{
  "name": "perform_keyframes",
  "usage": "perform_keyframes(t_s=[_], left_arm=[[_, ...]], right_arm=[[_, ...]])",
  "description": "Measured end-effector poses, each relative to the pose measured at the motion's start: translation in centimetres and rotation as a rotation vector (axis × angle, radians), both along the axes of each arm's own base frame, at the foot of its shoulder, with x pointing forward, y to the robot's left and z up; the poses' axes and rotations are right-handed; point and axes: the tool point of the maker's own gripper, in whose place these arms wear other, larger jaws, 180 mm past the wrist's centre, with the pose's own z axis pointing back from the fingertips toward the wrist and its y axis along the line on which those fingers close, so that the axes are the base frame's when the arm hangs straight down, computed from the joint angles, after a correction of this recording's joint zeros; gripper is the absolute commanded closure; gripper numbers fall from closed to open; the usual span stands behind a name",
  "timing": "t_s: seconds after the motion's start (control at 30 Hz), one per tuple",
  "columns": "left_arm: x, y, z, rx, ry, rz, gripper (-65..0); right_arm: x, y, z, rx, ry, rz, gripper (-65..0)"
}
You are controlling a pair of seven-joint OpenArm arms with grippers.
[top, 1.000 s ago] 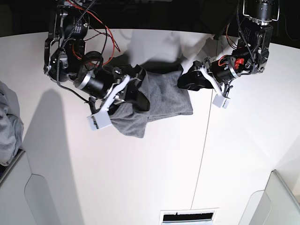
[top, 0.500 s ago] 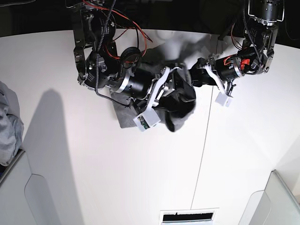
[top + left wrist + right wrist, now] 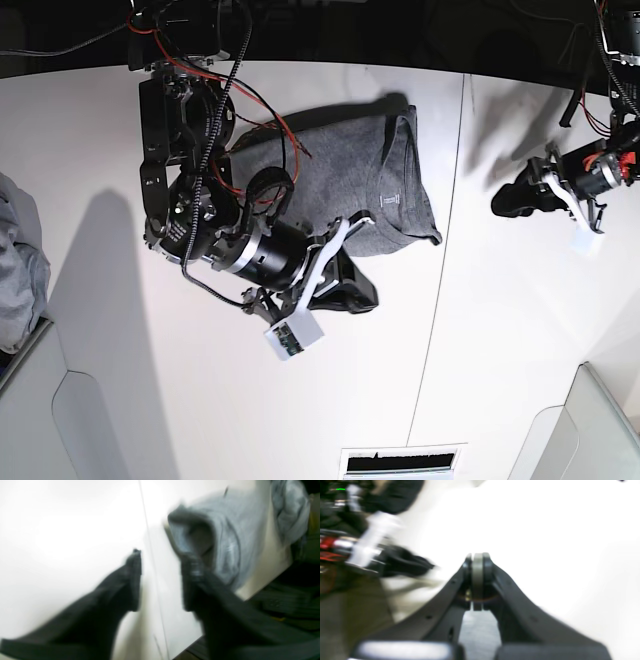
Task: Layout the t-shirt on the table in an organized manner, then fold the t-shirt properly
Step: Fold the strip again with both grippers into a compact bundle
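The t-shirt (image 3: 370, 180), a heather mid-grey cotton piece with stitched hems and a small printed neck label, lies bunched and partly folded toward the far edge of the table (image 3: 480, 350), just left of the thin dark seam line (image 3: 440, 280) that runs across the matte white top. From my base view its fabric looks soft and creased, with the collar side turned toward the seam.

My right gripper (image 3: 478, 565) hangs over the tabletop just in front of the shirt; in its wrist view the two black moulded fingers meet tip to tip, pressed together with nothing between them. The black arm behind it, wrapped in red and black cables, covers the shirt's left part.

My left gripper (image 3: 160, 580) sits well apart from the shirt, near the table's right edge. Its wrist view is blurred, but I can see the dark fingers standing apart with bare white surface and the seam between them, gripping nothing.

A paler bluish-grey heap of cloth (image 3: 18, 270) rests at the table's left edge.
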Motion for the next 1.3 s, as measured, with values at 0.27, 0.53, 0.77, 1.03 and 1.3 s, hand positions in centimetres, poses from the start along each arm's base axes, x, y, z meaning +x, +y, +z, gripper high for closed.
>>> perform_keyframes(t_s=[0.27,0.53,0.77,1.03,1.3], left_arm=[[-1.2,-11.1,5.4,0.001,-0.161,-0.402,-0.7],[-5.6,-20.2,0.1,0.034,-0.121,-0.616,-0.6],[-5.5,-18.7,-5.7,0.148,-0.046,-0.558,-0.7],[0.1,-13.0,-6.4,0.244,-0.034,-0.411,-0.7],[4.8,-10.9,-4.6,0.294,-0.087,-0.371,-0.7]], right_arm=[[3.8,-2.5,-2.9,-0.039,0.035,-0.077,0.0],[6.7,-3.2,-9.6,-0.153,0.186,-0.061,0.0],[4.7,-4.9,-14.7,-0.273,0.299,-0.017,0.0],[0.2,-7.0,-16.8,-0.240,0.436,0.043,0.0],[-6.0,-3.8,-15.1,-0.123,0.430,0.105,0.0]])
